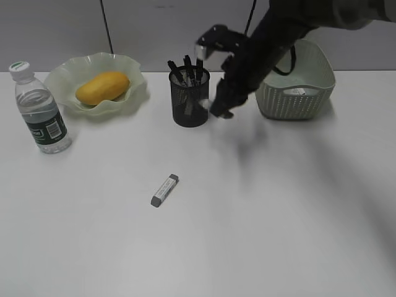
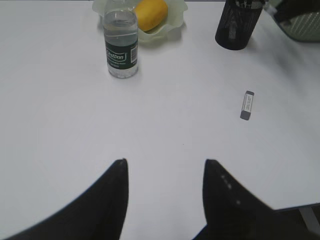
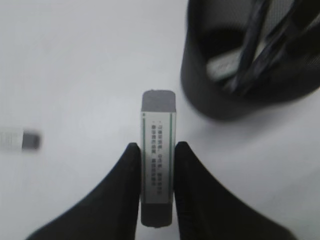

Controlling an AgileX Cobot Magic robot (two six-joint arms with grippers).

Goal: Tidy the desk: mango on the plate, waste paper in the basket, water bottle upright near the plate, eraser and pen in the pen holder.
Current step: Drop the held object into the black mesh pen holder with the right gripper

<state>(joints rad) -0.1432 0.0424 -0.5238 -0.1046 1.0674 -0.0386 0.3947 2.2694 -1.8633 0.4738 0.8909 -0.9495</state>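
White bench (image 1: 260, 210) carries everything here. The right hand (image 3: 156, 150) is clamped on an eraser (image 3: 158, 160), its two dark fingers (image 3: 125, 170) pressed against the long sides of the white-sleeved, grey-tipped block, which hangs in the air just beside the black mesh pen holder (image 1: 190, 96); pens (image 1: 185, 69) already stand inside that cup. A second eraser (image 1: 164, 190) lies flat on the bench, well apart from the holder, toward the front edge. The left hand (image 2: 165, 172) hovers high over bare bench with its fingers standing apart and nothing between them. The mango (image 1: 103, 87) sits in the pale green wavy plate (image 1: 133, 93) at the back left, and the water bottle (image 1: 41, 108) stands upright just beside that plate. The pale green basket (image 1: 297, 102) stands at the back right, partly behind the right arm; a small pale scrap shows inside it, too unclear to name.
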